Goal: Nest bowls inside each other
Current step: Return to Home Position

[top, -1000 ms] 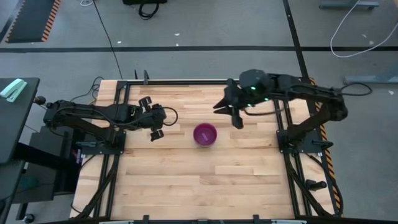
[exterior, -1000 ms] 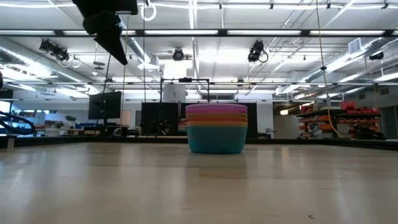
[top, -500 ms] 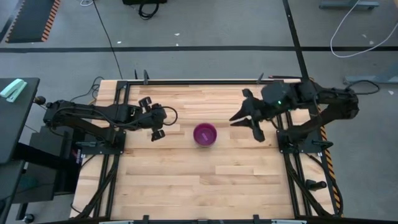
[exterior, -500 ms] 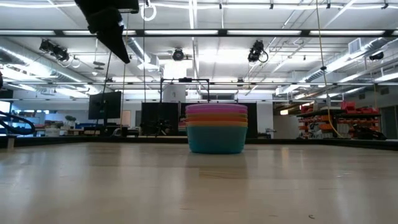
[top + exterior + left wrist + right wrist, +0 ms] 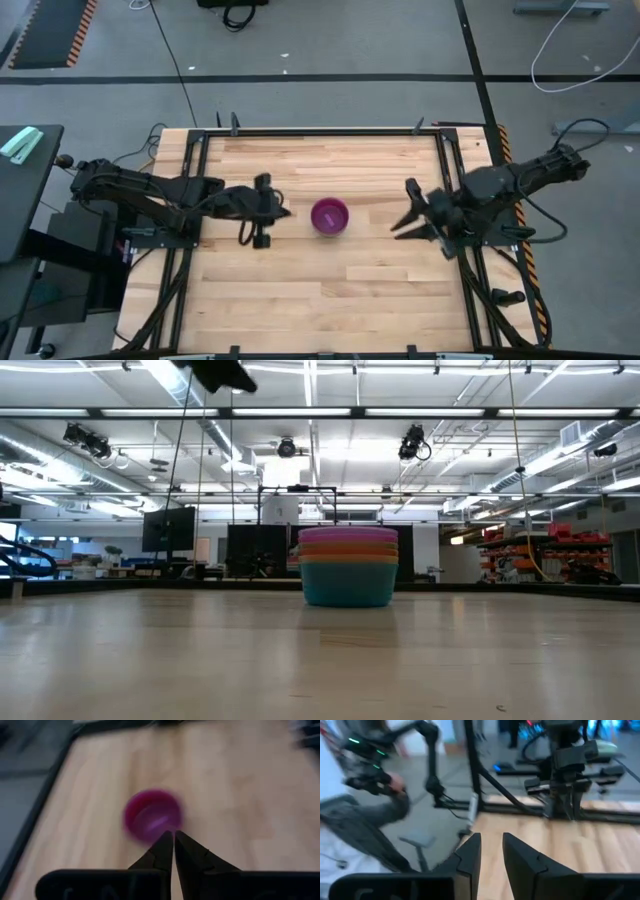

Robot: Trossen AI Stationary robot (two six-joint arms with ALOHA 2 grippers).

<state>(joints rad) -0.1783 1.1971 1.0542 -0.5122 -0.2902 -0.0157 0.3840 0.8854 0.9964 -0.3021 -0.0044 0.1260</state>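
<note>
While the left gripper point(image 5: 173, 839) hangs just to their left, fingers all but closed and empty, the nested bowls point(image 5: 329, 216), purple uppermost, stand at the middle of the table point(image 5: 330, 290); the right gripper point(image 5: 491, 840), fingers parted and empty, hovers near the table's right edge.

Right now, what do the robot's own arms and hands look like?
The left arm and right arm are both slim, black, jointed tubes, with a black cable looping off the right one. The left hand and right hand each carry two dark, wedge-shaped fingers tapering to points.
</note>
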